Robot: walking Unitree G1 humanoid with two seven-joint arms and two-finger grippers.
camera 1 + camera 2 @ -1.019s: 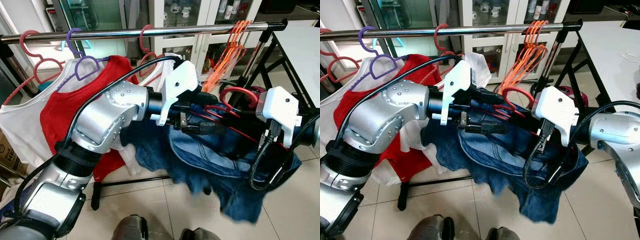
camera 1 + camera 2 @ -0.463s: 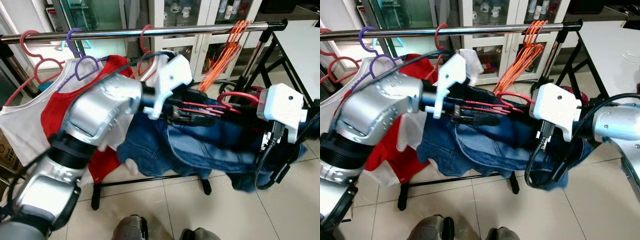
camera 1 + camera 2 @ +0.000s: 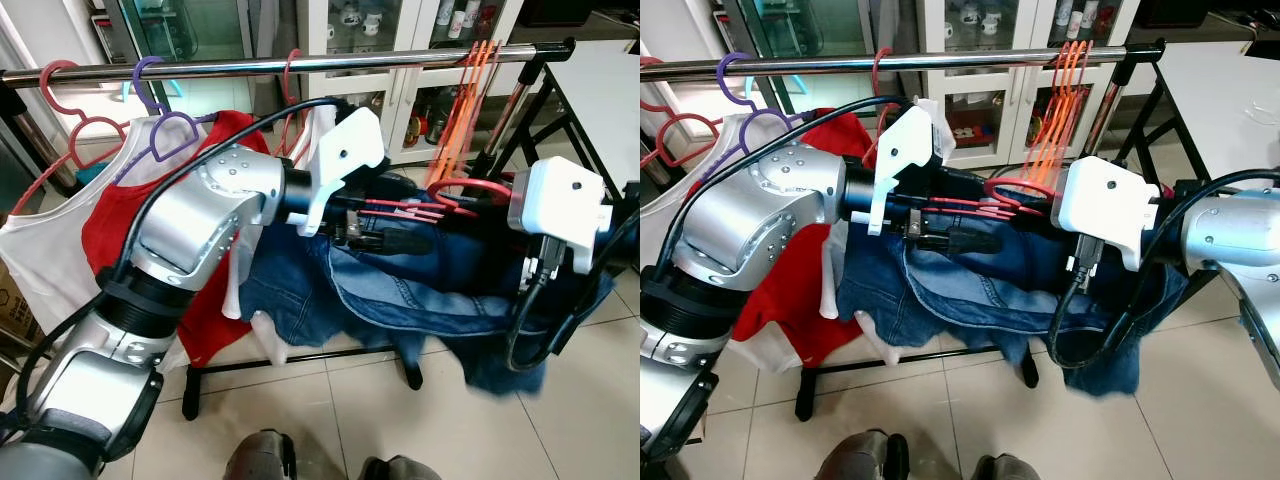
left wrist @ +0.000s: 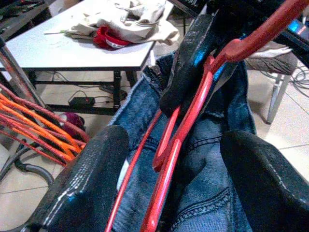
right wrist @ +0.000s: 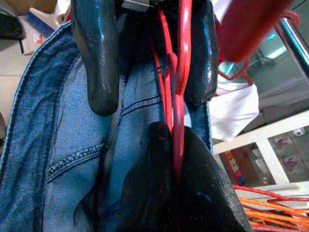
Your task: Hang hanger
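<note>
A red hanger (image 3: 468, 187) carrying blue jeans (image 3: 420, 290) hangs in the air below the metal rail (image 3: 250, 66), its hook up by the orange hangers. My left gripper (image 4: 174, 140) is open, its fingers (image 4: 82, 179) standing wide on either side of the hanger's red wires. From the opposite side my right gripper (image 5: 174, 137) is shut on the hanger's wire, just under its white wrist housing (image 3: 560, 205). The jeans hang from the hanger and trail toward the floor.
On the rail hang a bunch of orange hangers (image 3: 465, 90), a purple hanger (image 3: 165, 125), a pink hanger (image 3: 60, 80), a red shirt (image 3: 130, 230) and a white shirt (image 3: 40, 240). A white table (image 3: 600, 80) stands at the right, a glass cabinet behind.
The jeans have swung and now hang higher off the floor. Both arms shifted slightly with the hanger still between them, the left arm rising and settling back.
</note>
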